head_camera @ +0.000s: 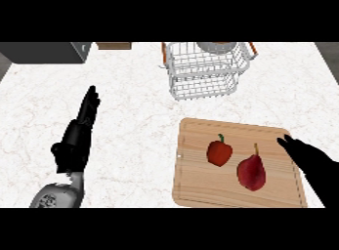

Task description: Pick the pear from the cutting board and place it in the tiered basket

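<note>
A dark red pear (252,172) with a thin stem lies on the wooden cutting board (201,190), right of its middle. My right hand (317,165) comes in from the lower right with straight fingers, its tips just right of the pear and apart from it. The white wire tiered basket (203,73) with orange handles stands at the back of the counter, beyond the board. My left hand (78,136) rests open at the left, fingers pointing away from me.
A red bell pepper (220,151) lies on the board just left of the pear. A dark grey appliance (42,52) sits at the back left, a small wooden object (114,46) beside it. White marble counter spreads between board and basket.
</note>
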`<control>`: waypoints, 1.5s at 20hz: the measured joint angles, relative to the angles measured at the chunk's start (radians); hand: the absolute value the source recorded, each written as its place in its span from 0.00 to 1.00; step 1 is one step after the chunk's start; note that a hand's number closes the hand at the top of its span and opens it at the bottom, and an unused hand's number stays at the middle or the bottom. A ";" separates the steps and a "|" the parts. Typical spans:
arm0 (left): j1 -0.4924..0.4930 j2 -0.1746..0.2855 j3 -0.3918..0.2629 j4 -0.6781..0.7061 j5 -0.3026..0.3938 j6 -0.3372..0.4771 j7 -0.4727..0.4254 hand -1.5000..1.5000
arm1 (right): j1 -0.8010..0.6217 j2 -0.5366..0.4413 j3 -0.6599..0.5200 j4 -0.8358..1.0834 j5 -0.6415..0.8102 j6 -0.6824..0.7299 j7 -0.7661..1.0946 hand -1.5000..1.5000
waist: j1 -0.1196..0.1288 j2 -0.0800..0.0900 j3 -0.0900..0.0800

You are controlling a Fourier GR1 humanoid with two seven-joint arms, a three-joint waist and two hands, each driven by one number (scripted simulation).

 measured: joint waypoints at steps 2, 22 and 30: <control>-0.016 -0.008 0.005 0.013 -0.007 -0.002 0.004 0.50 | -0.021 0.005 -0.028 0.038 -0.010 0.014 -0.030 0.00 | 0.000 0.000 0.000; -0.025 -0.049 0.043 -0.013 -0.049 -0.052 0.040 0.50 | -0.069 0.137 -0.051 0.204 0.106 0.022 -0.188 0.00 | 0.001 0.000 0.000; -0.017 -0.064 0.055 0.000 -0.063 -0.062 0.025 0.50 | -0.109 0.194 -0.029 0.291 0.167 0.005 -0.191 0.00 | 0.001 0.000 0.000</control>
